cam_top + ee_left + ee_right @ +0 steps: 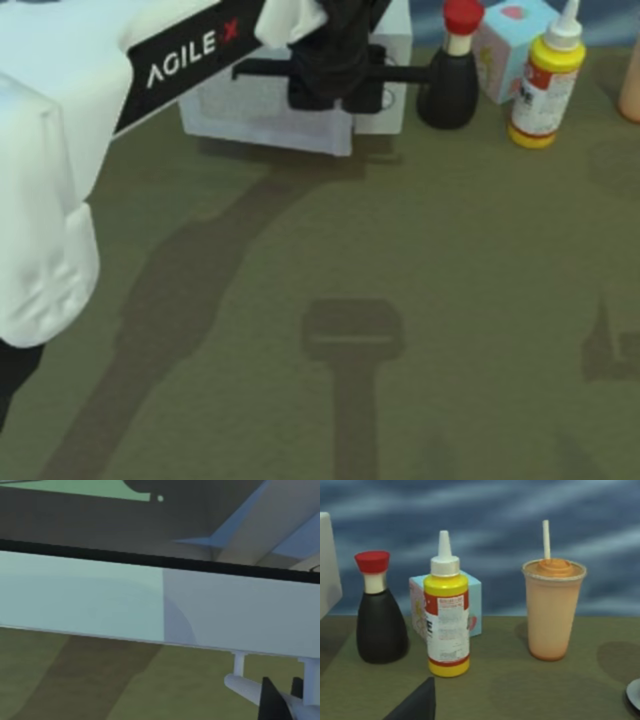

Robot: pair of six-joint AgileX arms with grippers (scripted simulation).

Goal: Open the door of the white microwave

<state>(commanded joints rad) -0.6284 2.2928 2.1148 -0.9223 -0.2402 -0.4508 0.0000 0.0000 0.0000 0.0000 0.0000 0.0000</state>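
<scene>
From above, my left pincer [335,90] sits at the front of the white microwave [390,40] at the table's [450,300] far edge, over the door [270,115]; whether it is spread I cannot tell. The left wrist view shows the door's top edge and its slim handle [250,686] by one fingertip [272,702]. The handle looks stiff, smooth, the place to grip. The right wrist view shows bottles, a box and a cup; that arm is parked

Table [420,260] front lies open; dark bottle [448,85] and yellow bottle [545,85] crowd the white microwave's [385,45] right.
</scene>
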